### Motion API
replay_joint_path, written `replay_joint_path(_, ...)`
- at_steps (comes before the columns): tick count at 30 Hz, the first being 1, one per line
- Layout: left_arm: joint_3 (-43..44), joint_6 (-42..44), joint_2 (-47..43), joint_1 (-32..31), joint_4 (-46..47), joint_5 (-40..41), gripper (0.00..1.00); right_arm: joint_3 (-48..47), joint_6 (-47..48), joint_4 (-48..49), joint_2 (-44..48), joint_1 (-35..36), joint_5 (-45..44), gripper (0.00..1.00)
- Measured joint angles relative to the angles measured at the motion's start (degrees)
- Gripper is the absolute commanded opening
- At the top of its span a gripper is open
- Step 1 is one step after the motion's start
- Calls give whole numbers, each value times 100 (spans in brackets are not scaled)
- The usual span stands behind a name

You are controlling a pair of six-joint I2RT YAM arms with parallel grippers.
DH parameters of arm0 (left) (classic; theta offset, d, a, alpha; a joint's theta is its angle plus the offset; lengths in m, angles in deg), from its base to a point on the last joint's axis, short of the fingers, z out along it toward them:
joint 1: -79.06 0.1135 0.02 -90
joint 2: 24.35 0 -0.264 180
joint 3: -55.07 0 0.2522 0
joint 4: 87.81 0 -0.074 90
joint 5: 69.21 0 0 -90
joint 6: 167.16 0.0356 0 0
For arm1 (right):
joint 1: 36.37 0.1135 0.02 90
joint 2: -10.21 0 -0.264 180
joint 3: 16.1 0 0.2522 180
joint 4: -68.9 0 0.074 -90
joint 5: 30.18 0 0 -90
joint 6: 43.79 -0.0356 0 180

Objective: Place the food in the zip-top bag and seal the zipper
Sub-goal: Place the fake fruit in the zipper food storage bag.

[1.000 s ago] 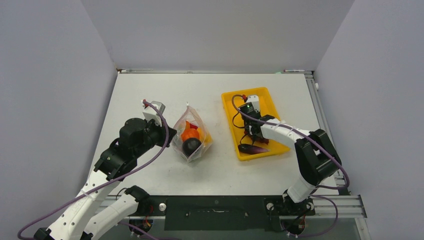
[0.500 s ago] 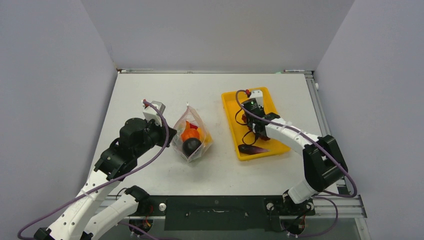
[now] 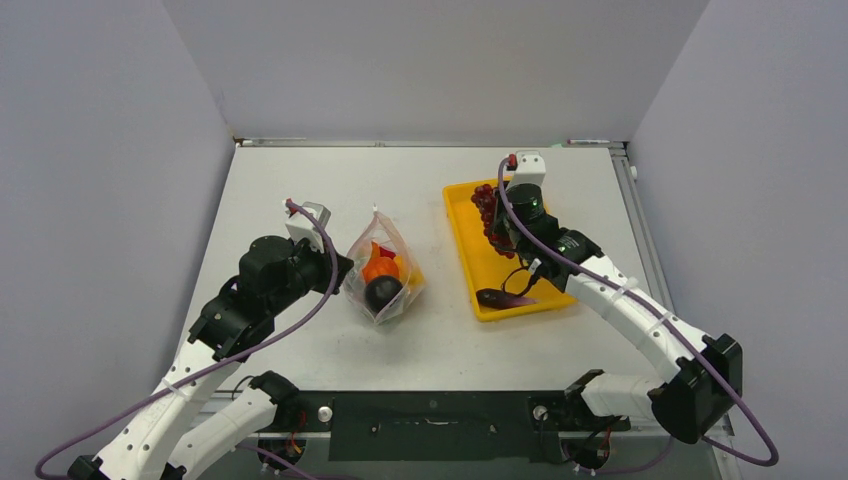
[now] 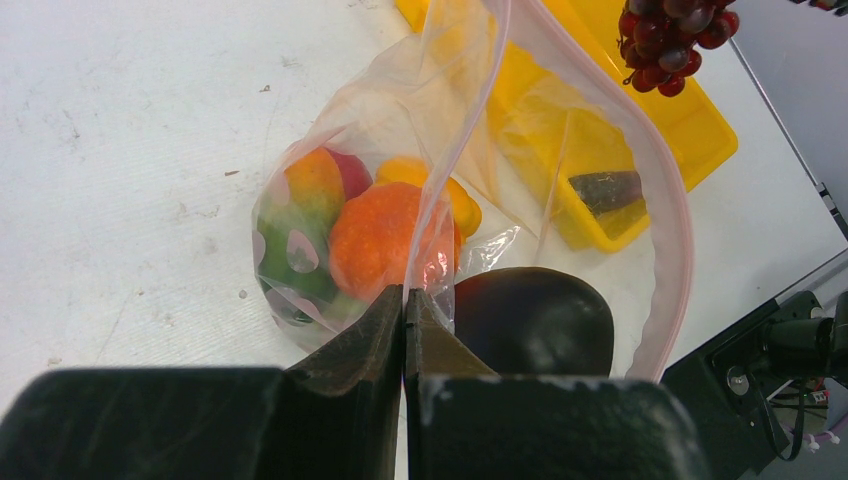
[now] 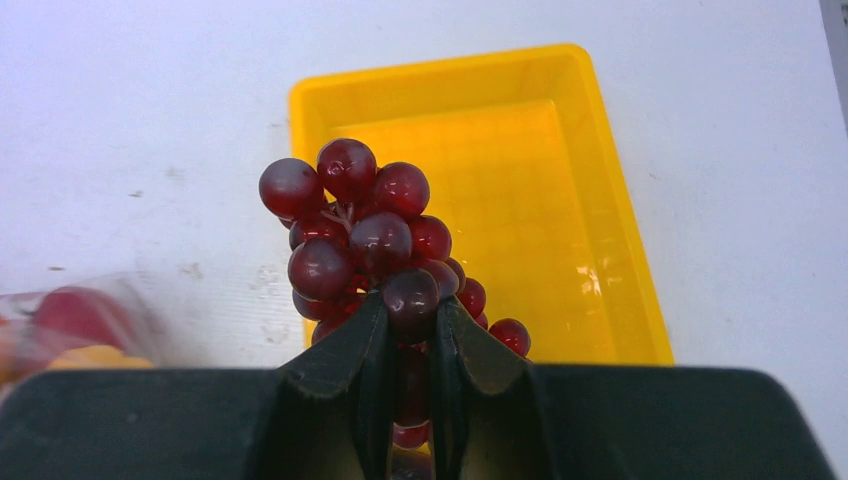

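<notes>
White matte tabletop [image 3: 300,190], boxed in by plain grey walls.

**Left side.** Left gripper [image 4: 404,300] pinched fully together on the near lip of the clear, floppy zip-top bag with faint pinkish-red dots [image 3: 385,262], propping the mouth up and agape. Already inside:
- round orange pumpkin [image 4: 385,240]
- green-and-red fruit piece [image 4: 300,225]
- glossy dark purple eggplant [image 4: 530,320], nearest the mouth

Thin pinkish-red zipper strip [image 4: 672,230] curving wide around the opening, unsealed.

**Right side.** Right gripper [image 5: 410,305] clamped on the middle of the dark red grape cluster [image 5: 350,220], raised above the far end of the yellow rectangular plastic tray [image 3: 458,235]. One dark purple pointed piece [image 3: 505,297] lying at the tray's near end.

**Step in hand (judged): transfer of the grapes into the bag.**
1. Hold the left pinch firm, with no slackening or tugging, to preserve the mouth shape.
2. Carry the cluster leftward, high enough to clear the tray wall and the raised lip.
3. Approach over the open side, not across the pinched lip.
4. Lower well past the zipper strip before releasing. Expect swinging and snagging on the film.
5. Aim beside the eggplant, allowing for a probably tight fit.
6. Fetch the remaining tray piece before any sealing.
</notes>
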Motion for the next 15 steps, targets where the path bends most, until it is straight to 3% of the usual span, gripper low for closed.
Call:
replay_joint_path(8, 0, -2, 0, 2, 0, 0, 0, -658, -2, 96, 385, 857, 323, 5)
replay_joint_path(15, 0, -2, 22, 2, 0, -2, 0, -793, -22, 590, 802, 1119, 1021, 5)
